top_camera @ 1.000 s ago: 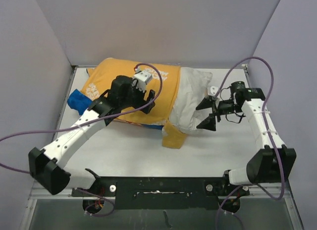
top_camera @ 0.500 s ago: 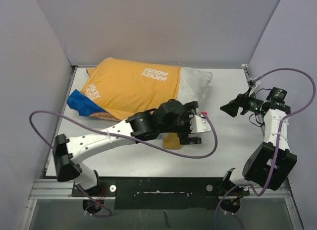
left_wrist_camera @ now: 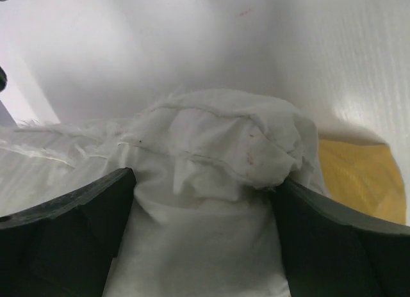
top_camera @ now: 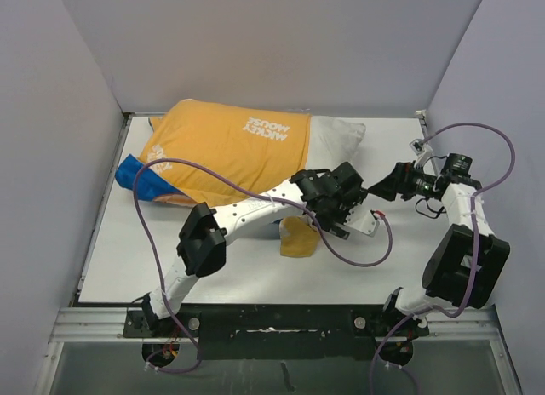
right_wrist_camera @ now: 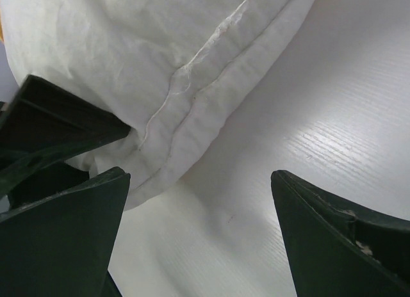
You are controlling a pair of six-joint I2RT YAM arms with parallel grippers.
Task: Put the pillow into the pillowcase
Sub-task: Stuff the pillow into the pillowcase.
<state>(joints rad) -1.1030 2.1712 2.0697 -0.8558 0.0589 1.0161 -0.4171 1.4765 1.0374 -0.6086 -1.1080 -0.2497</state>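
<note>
Swinging further right than a moment ago, the left end effector (left_wrist_camera: 204,179) now sits at the exposed near corner of the pillow (top_camera: 336,140), jaws spread wide with the bunched white corner between them. The right end effector (right_wrist_camera: 200,175) has come in beside the same end, also spread wide and holding nothing. The pillow lies at the far side of the surface (top_camera: 213,259), its long axis running left to right. Its left part is inside the pillowcase (top_camera: 230,152), mustard side up, and its white end points right.
</note>
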